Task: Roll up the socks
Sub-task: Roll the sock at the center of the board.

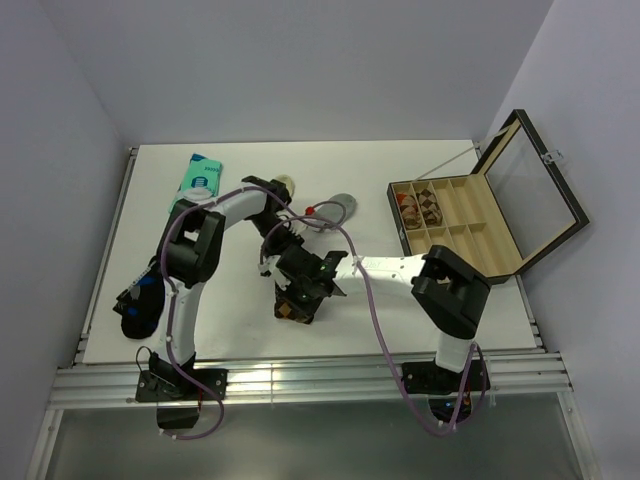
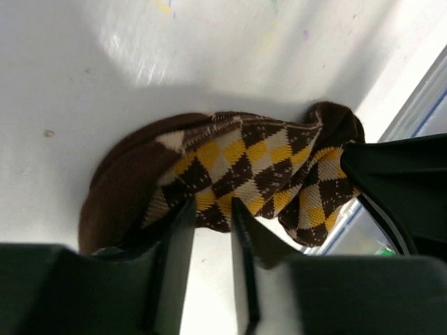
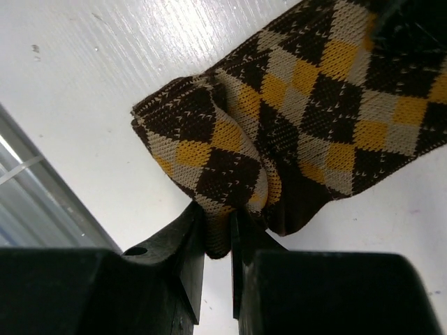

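A dark-brown argyle sock [image 1: 293, 310] with tan and yellow diamonds lies bunched near the table's front middle. My right gripper [image 3: 218, 213] is shut on a fold at one end of this sock [image 3: 300, 91], the cloth pinched between its fingers. My left gripper [image 2: 213, 202] stands at the other side of the sock [image 2: 237, 167]. Its jaws are a little apart with bare table showing between them, and their tips just reach the sock's edge. From above, both grippers meet over the sock, the left [image 1: 276, 252] behind the right [image 1: 300, 288]. A grey sock [image 1: 337, 207] lies farther back.
An open compartment box [image 1: 470, 225] stands at the right, with rolled socks [image 1: 418, 207] in its back-left cells. A teal-and-white packet [image 1: 200, 177] lies at the back left. A dark sock with blue [image 1: 140, 305] lies near the left edge. The table's front rail [image 1: 300, 375] runs close by.
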You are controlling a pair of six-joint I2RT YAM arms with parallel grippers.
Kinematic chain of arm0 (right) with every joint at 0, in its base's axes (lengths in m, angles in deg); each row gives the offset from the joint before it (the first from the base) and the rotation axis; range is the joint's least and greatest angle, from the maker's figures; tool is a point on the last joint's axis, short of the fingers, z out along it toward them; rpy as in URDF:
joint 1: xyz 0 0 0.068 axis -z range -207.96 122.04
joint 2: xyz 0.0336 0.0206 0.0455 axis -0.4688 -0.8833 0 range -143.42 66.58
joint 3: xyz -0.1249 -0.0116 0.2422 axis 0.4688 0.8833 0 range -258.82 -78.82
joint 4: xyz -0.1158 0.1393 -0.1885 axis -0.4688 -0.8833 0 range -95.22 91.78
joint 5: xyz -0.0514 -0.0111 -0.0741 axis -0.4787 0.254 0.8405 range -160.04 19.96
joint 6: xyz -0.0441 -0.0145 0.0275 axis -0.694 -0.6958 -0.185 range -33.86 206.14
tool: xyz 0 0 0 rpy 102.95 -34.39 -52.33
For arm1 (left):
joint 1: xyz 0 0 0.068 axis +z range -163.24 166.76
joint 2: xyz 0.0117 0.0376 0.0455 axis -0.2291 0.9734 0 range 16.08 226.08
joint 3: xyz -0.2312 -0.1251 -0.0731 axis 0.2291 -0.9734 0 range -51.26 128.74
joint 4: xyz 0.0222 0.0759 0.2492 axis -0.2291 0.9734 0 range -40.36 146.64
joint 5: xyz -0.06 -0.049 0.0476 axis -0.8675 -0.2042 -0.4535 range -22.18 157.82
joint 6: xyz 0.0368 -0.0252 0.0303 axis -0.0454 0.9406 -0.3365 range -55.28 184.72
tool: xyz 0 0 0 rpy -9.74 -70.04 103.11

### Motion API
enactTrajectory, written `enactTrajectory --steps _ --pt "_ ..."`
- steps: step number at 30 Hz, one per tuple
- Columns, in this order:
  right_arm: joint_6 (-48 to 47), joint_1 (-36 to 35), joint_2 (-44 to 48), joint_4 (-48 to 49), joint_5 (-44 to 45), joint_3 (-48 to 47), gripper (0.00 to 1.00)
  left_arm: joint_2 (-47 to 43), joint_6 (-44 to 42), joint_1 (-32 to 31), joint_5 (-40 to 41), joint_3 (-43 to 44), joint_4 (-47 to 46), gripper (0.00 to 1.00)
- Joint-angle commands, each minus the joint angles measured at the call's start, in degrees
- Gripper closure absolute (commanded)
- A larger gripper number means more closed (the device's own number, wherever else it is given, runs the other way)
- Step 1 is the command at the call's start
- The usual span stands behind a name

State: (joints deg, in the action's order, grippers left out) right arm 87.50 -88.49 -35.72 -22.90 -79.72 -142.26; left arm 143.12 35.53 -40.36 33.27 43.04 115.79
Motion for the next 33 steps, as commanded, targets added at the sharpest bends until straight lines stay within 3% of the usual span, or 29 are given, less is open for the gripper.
enactTrajectory --steps 1,3,11,22,25,33 --pt "-0.8 1.3 -3.3 -3.1 -8.9 2.1 0.95 -3.4 -0.3 -0.2 3.8 -0.1 -11.4 0.64" --pt "-0.8 1.7 -3.6 -3.7 -9.7 1.9 0.95 -4.6 0.5 -0.3 4.0 0.9 -12.2 0.59" --pt "-0.8 2.8 -4.6 -4.8 -11.6 1.3 0.95 -9.0 8.0 1.3 6.0 3.2 -18.9 0.56" --pt "-0.7 4.7 -7.3 -6.9 -12.5 -0.6 0.95 -14.6 15.5 12.1 2.8 8.1 -23.4 0.55" --pt "-0.8 5.4 -8.2 -9.3 -12.7 -2.9 0.95 -18.4 13.4 14.3 1.8 8.5 -23.1 0.55" --pt "-3.2 7.2 -12.0 -18.0 -17.3 -11.9 0.93 -41.9 7.8 14.5 4.3 -14.0 -34.7 0.47"
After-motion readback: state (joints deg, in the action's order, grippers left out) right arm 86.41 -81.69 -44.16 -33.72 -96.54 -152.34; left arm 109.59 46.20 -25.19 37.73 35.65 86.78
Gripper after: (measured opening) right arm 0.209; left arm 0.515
